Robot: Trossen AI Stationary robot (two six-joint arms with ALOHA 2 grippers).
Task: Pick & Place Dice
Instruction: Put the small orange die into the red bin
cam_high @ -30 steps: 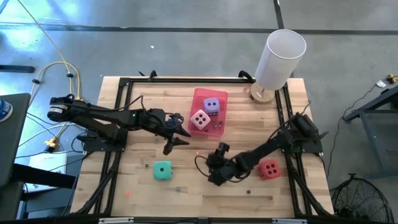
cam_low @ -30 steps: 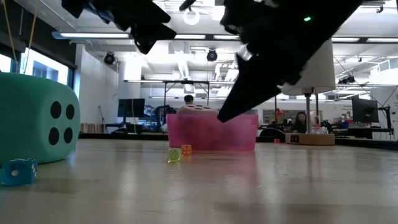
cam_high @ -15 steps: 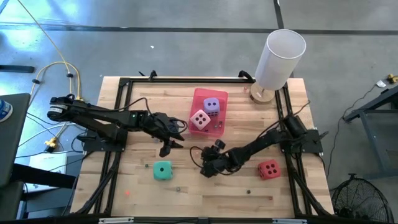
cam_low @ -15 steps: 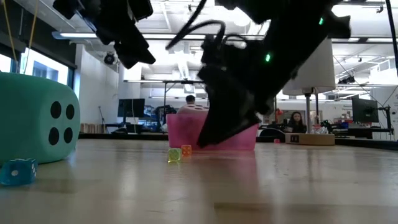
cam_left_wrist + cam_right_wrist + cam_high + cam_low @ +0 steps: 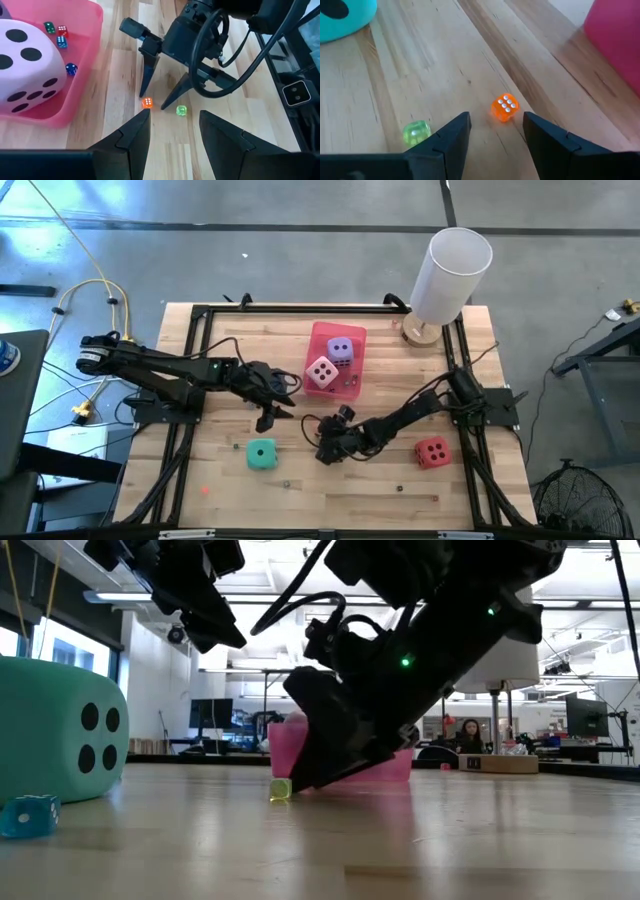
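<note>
In the high view the teal die [image 5: 262,453] and red die [image 5: 432,451] rest on the table. The pale pink die [image 5: 321,372] and purple die [image 5: 340,349] sit in the pink tray [image 5: 352,332]. My right gripper [image 5: 322,450] is low over the table, open. In its wrist view its fingertips [image 5: 496,120] stand on either side of a small orange die [image 5: 504,108] just ahead, with a small green die [image 5: 416,131] beside one finger. My left gripper [image 5: 278,412] hovers open between the tray and the teal die, looking down on both small dice [image 5: 147,103].
A white cylinder lamp [image 5: 450,275] stands at the far right corner. Several tiny dice [image 5: 61,41] lie in the tray beside the pale pink die [image 5: 25,65]. A small blue die [image 5: 30,815] lies near the teal die [image 5: 60,730]. Black frame rails run along the table's sides.
My right gripper has moved toward the table's left and come down to the tabletop by the two small dice; in the low view it now hides the orange one. My left gripper has drawn back slightly toward the left. No die has moved.
</note>
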